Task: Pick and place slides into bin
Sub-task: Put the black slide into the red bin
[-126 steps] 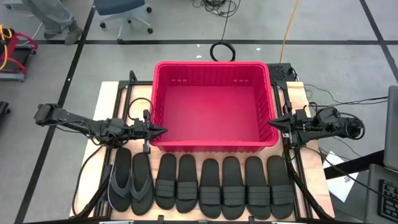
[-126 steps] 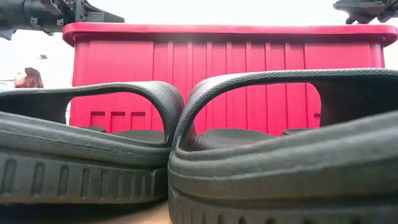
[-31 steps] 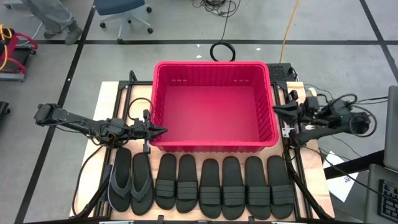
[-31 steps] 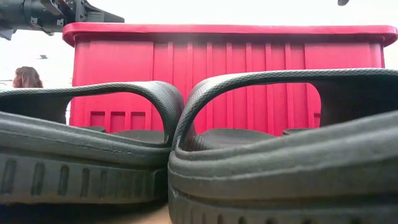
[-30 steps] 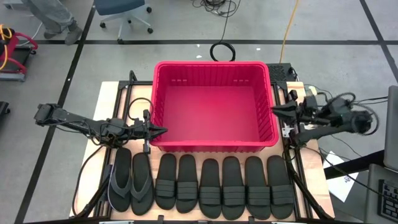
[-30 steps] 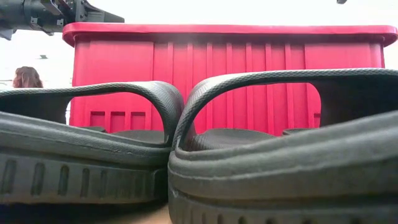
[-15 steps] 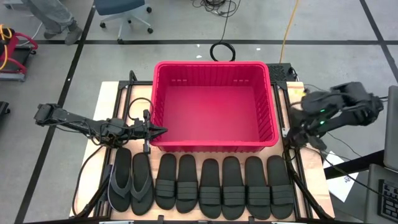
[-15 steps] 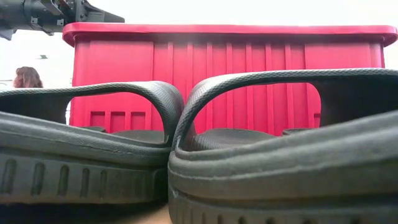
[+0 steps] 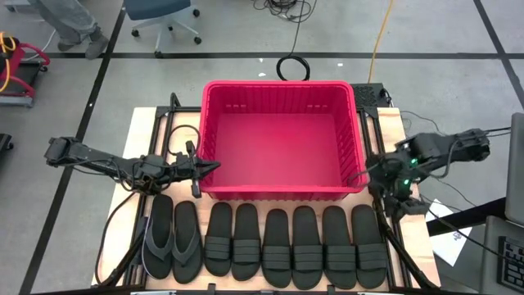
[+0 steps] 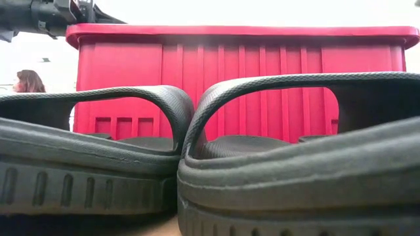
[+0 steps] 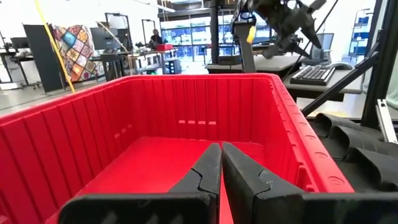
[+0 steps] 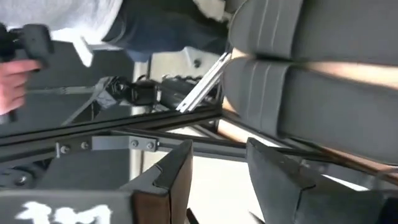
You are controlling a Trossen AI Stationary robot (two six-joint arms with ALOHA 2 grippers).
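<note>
Slides point(image 9: 278, 247) line the worktop's near edge, bin point(image 9: 281, 190) behind them; my right gripper point(image 9: 399, 199) hangs parted near the right edge; my left gripper point(image 9: 214, 165) pinched closed at the bin's left wall.

Right gripper point(image 9: 391, 193) swung from level beside the right wall of the bin point(image 9: 358, 131) to pointing down, now at the lower right of the high view, just beside the rightmost of the slides point(image 9: 368, 236) on the worktop point(image 9: 139, 131). Fingers point(image 12: 174, 168) parted, with a ribbed strap showing beyond them in the right wrist view. Left gripper point(image 9: 214, 165) turned slightly on its axis at the bin's left front corner.
</note>
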